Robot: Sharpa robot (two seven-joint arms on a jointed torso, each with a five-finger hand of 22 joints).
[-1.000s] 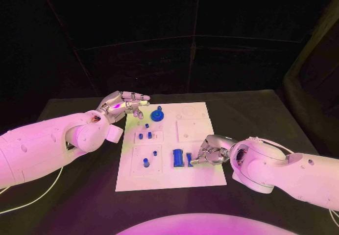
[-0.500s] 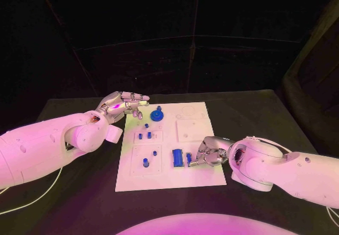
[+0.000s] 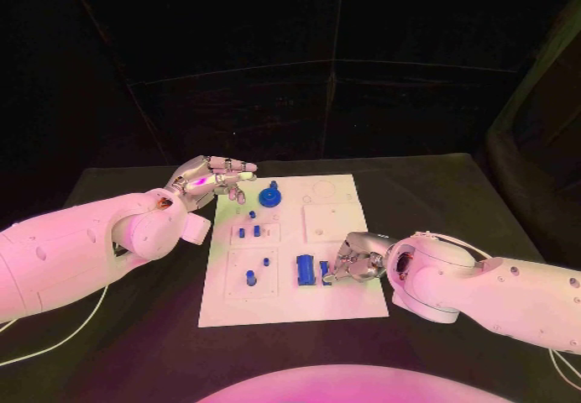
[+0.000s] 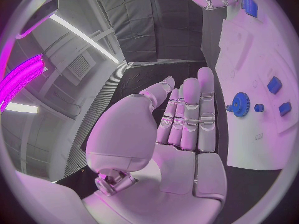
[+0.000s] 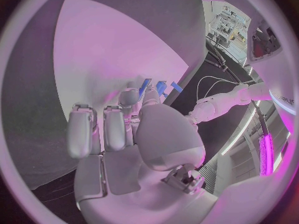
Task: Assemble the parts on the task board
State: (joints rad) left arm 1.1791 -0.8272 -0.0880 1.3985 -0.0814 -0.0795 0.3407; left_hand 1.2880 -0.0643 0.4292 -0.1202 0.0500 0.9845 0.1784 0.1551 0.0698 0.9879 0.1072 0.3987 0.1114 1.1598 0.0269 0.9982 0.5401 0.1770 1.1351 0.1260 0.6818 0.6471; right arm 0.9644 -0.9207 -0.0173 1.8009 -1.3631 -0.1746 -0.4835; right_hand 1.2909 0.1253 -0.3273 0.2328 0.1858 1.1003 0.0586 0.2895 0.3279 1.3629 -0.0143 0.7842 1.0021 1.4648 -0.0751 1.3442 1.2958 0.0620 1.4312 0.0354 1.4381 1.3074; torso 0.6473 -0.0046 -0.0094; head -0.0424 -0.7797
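The white task board [image 3: 290, 306] lies in the middle of the table. A blue gear [image 3: 269, 198] [image 4: 239, 104] stands near its far edge, with small blue pieces [image 3: 249, 231] [image 4: 274, 84] just nearer. A wide blue block [image 3: 306, 269] and a narrow blue piece [image 3: 326, 273] [image 5: 144, 87] stand side by side at the near middle. My right hand [image 3: 353, 260] [image 5: 134, 134] has its fingers curled, and its fingertips are at the narrow piece; a grip is not clear. My left hand [image 3: 212, 178] [image 4: 184, 119] hovers flat by the board's far left corner, fingers straight, holding nothing.
Two blue pegs [image 3: 254, 273] stand in the board's near-left panel. A bare square panel [image 3: 327, 223] sits right of centre. Black table [image 3: 448, 193] surrounds the board, and dark curtains hang behind it.
My right hand has barely moved, its fingertips still at the narrow blue piece. The parts and the left hand have stayed where they were.
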